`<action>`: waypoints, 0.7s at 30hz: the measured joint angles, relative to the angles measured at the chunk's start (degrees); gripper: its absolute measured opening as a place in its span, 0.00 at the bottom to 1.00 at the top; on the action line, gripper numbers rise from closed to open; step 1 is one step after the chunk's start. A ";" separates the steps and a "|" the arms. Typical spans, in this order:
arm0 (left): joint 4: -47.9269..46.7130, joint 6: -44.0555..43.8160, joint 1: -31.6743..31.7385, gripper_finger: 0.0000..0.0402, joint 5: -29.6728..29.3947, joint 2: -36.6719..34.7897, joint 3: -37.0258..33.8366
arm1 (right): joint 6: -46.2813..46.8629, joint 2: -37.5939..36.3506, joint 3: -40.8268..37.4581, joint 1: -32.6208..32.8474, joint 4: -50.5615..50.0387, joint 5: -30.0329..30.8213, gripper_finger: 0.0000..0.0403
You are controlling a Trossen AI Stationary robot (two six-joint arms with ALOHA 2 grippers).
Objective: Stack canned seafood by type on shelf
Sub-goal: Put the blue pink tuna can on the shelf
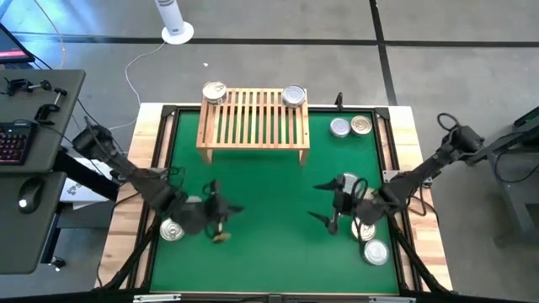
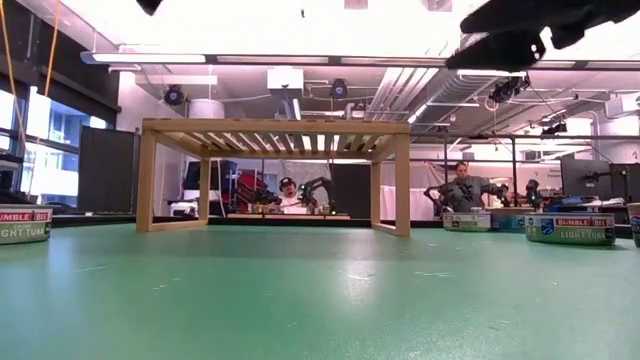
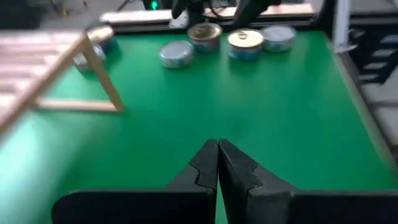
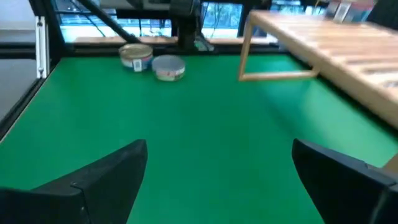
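The light-wood shelf (image 1: 253,118) stands by its legs at the mat's far middle and also shows in the low view (image 2: 275,130). A gold tin (image 1: 215,93) and a silver tin (image 1: 293,95) sit on its far corners. Two more tins (image 1: 349,126) rest on the mat right of it. My left gripper (image 1: 227,208) (image 3: 217,158) hovers shut over the near left, to the right of two tins. My right gripper (image 1: 318,202) (image 4: 217,171) is open over the near right, beside several tins (image 1: 370,240).
The green mat (image 1: 269,244) lies inside a dark frame on the wooden table (image 1: 421,227). Bare mat stretches between the two grippers and in front of the shelf. A desk with a keyboard and mouse (image 1: 25,151) stands left of the table. People sit in the room behind (image 2: 460,185).
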 joint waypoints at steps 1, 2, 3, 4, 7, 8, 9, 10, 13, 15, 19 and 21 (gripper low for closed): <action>-2.71 -5.51 -1.81 0.00 -1.22 -0.01 0.00 | 2.00 1.22 0.00 0.65 0.39 0.65 0.98; -5.48 -11.18 -3.42 0.00 -2.06 -0.02 0.00 | 4.08 2.45 0.02 1.29 0.64 1.29 0.98; -8.40 -16.97 -5.05 0.00 -2.48 -0.02 0.00 | 6.11 3.66 0.02 1.98 0.58 1.89 0.98; -11.84 -22.48 -6.49 0.00 -2.49 -0.02 0.00 | 7.81 4.96 0.01 2.52 1.08 2.68 0.98; -22.12 -38.38 -10.49 0.00 -2.36 -0.02 0.00 | 11.53 9.04 0.02 4.24 3.24 5.14 0.98; -25.36 -43.07 -11.65 0.00 -2.29 -0.02 0.00 | 12.42 10.45 0.02 4.70 4.50 5.77 0.98; -28.45 -47.49 -12.84 0.00 -2.28 -0.01 0.00 | 13.26 11.70 0.02 5.11 5.63 6.47 0.98; -31.30 -51.13 -13.86 0.00 -2.25 0.00 0.00 | 13.97 12.94 0.02 5.51 6.41 6.98 0.98; -38.11 -60.03 -16.59 0.00 -1.54 0.00 0.00 | 16.18 16.30 0.02 6.18 9.62 7.32 0.98; -41.49 -64.88 -18.06 0.00 -0.84 0.00 0.00 | 17.19 18.15 0.10 6.81 11.65 8.70 0.98; -45.00 -71.28 -20.70 0.00 -0.69 0.00 -0.16 | 21.19 19.87 0.73 7.74 12.14 10.00 0.98; -45.38 -72.86 -21.51 0.00 -0.57 0.02 -0.60 | 24.91 19.78 0.76 7.70 10.58 8.92 0.98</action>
